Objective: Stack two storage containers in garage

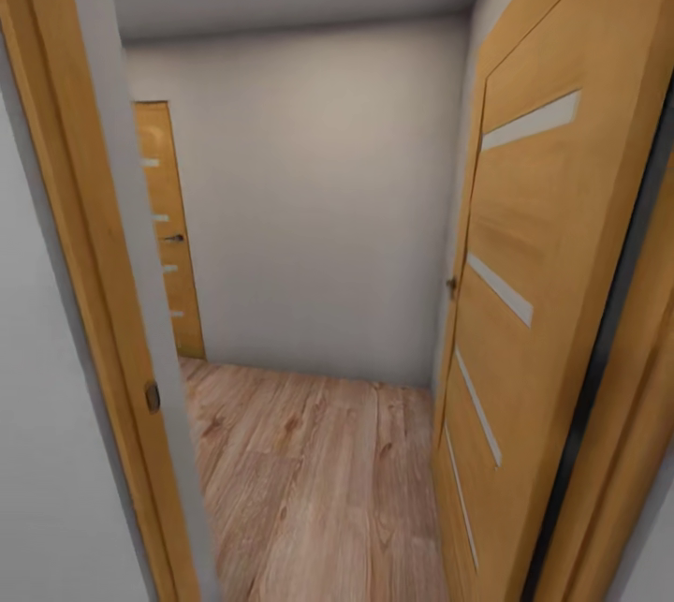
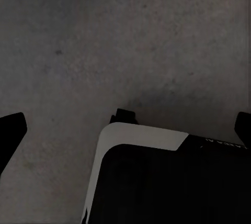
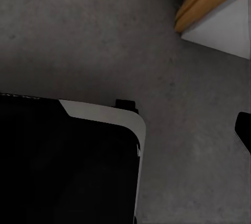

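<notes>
Garage floor (image 2: 130, 41) under wrist cameras; head view: wood-floored hallway (image 1: 309, 480), open door (image 1: 524, 302)

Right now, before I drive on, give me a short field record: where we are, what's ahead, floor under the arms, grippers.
position: at a doorway, between a wooden door frame and an open wooden door
ahead: small hallway, wood plank floor, grey wall, closed door at far left
under the arms: dark grey concrete floor, robot base below
left gripper: fingertips apart, nothing between
right gripper: cannot tell
containers: none seen
</notes>
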You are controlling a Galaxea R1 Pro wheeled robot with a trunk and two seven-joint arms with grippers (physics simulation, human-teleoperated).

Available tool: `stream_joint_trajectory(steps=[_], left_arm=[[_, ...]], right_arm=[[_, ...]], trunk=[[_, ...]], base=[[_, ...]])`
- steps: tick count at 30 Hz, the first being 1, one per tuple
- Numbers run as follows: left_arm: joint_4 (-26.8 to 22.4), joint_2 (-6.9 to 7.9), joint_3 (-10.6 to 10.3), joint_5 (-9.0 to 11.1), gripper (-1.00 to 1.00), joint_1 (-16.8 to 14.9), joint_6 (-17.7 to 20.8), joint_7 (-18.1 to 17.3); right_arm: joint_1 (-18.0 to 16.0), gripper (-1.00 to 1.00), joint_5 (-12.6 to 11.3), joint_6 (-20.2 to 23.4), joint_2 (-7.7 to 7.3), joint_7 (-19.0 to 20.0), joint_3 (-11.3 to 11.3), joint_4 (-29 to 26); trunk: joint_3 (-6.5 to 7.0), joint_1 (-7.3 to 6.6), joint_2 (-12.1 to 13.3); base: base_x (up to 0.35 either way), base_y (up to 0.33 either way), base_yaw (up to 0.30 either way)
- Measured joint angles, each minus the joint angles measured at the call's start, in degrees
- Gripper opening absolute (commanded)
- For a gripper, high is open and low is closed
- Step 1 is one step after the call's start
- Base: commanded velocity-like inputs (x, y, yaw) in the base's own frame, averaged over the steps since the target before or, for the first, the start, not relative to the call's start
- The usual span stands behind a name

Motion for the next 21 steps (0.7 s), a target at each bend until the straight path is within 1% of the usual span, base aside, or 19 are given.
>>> stream_joint_trajectory(steps=[21], left_arm=[[0.0, 0.0, 0.0, -0.01, 1.0, 0.0, -0.11, 0.0]], right_arm=[[0.0, 1.0, 0.0, 0.0, -0.07, 0.02, -0.04, 0.0]], trunk=[[0.0, 0.0, 0.0]], base=[[0.322, 0.0, 0.0]])
